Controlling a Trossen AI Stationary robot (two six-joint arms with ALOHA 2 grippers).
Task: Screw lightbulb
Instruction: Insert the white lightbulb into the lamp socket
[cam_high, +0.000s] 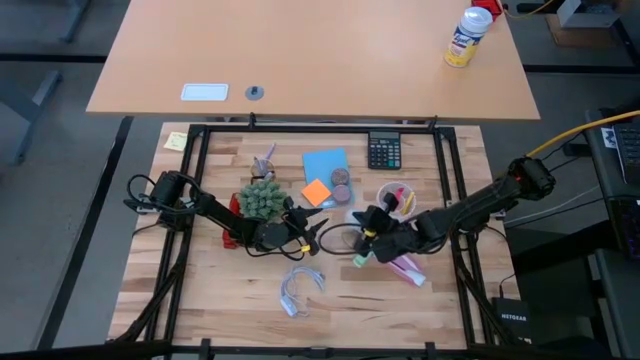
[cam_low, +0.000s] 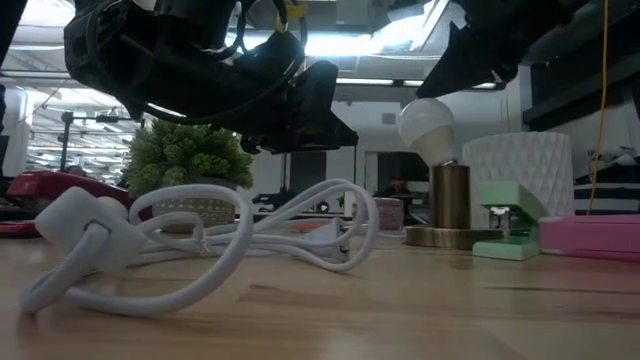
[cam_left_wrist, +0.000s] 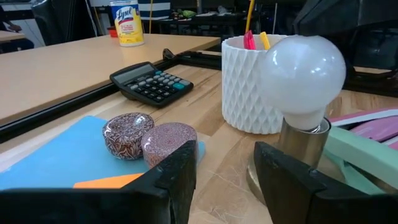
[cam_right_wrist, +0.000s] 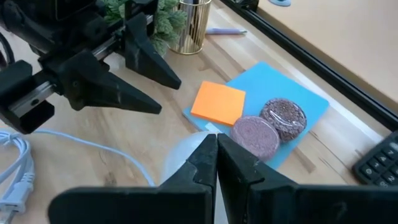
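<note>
**Q:** Jaws first: how do they stand?

**A:** On the left gripper (cam_high: 312, 236) the 2 dark fingers (cam_left_wrist: 177, 180) are spread with nothing between them, just short of the brass cylindrical lamp base (cam_low: 450, 205). The right gripper (cam_high: 368, 228) has its fingers drawn almost together over the top of the frosted white pear-shaped lightbulb (cam_left_wrist: 303, 78); its wrist view shows the tips meeting above the pale globe, though actual contact cannot be confirmed.

**Q:** And the bulb itself?

**A:** Tilted, its neck resting askew in the top of the brass base, near the middle of the light wooden table (cam_high: 390, 310), just beside the white faceted cup of pens (cam_left_wrist: 247, 84).

**Q:** What lies around it?

**A:** A black calculator (cam_left_wrist: 151, 83) further back, 2 round speckled tins (cam_left_wrist: 149, 138) on a blue sheet (cam_right_wrist: 283, 93), an orange sticky-note pad (cam_right_wrist: 218, 103), a green artificial plant (cam_low: 188, 160), and a looped white cord (cam_low: 215, 245) in front.
</note>
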